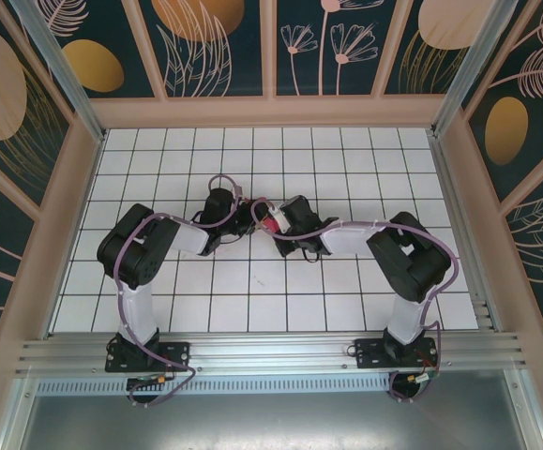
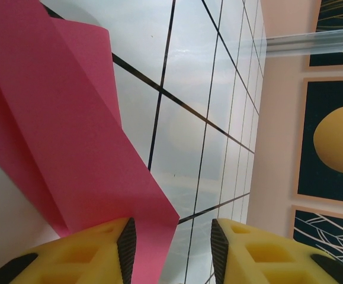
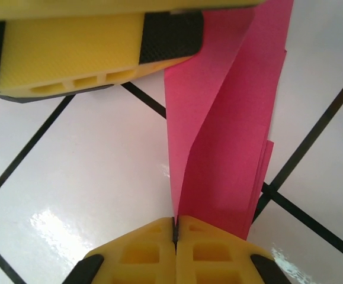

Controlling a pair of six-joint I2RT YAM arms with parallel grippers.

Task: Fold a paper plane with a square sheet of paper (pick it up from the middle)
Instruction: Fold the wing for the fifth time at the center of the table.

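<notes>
The square sheet of paper (image 1: 270, 223) is magenta-pink and folded into long overlapping layers, like a paper plane's body, held above the tiled table's middle. In the right wrist view the paper (image 3: 230, 118) runs up from my right gripper (image 3: 175, 225), whose jaws are shut on its lower folded edge. My left gripper (image 2: 172, 236) is open. The paper (image 2: 58, 136) lies against its left finger pad (image 2: 127, 245), with one corner poking into the gap. The two grippers meet tip to tip, left gripper (image 1: 250, 217) and right gripper (image 1: 280, 226). A left finger (image 3: 100, 53) crosses the top of the right wrist view.
The white tiled table (image 1: 252, 291) has black grid lines and is boxed in by pink-framed walls (image 1: 74, 216). An aluminium rail (image 1: 271, 352) carries both arm bases at the near edge. Purple cables (image 1: 219, 183) loop over the arms.
</notes>
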